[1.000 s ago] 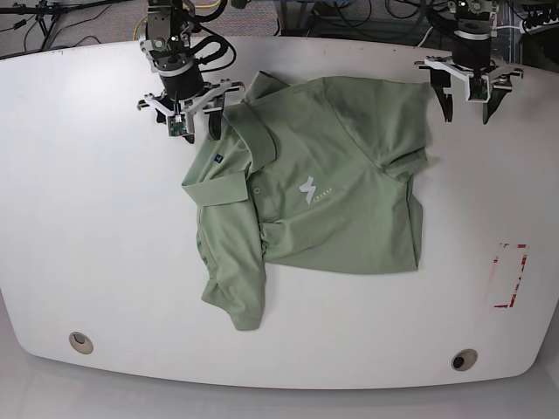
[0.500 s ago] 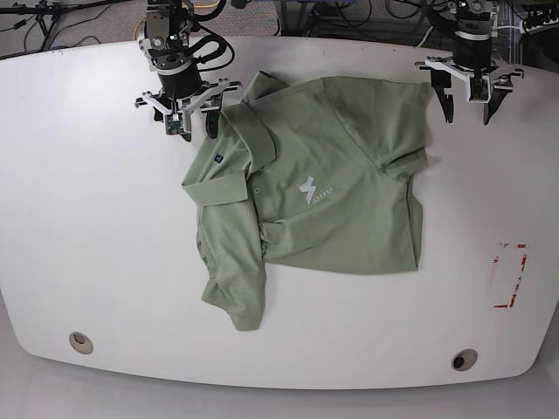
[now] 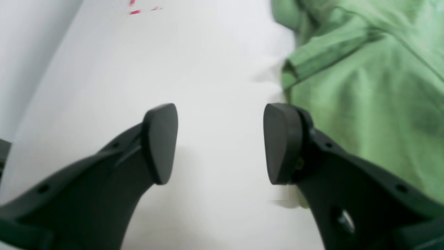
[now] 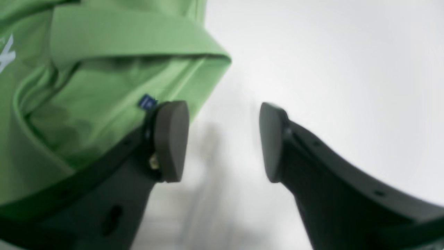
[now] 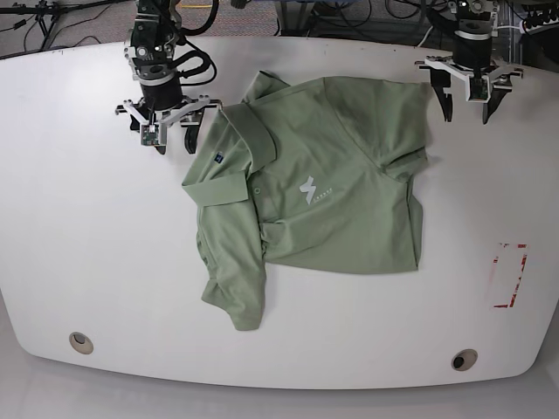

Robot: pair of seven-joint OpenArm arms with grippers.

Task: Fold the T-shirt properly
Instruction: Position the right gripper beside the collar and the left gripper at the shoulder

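T-shirt [image 5: 323,188] lies partly folded, chest logo up, mid-table [image 5: 79,227]. Left gripper [image 5: 468,103] and right gripper [image 5: 170,141]: jaws apart, empty, flanking garment's far edge. Step, likely: between folds. Next, you pick fresh cloth edge, perhaps collar side; wrist views blurred.

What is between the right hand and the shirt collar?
Only bare white table separates the right hand from the shirt collar, shown in the base view.
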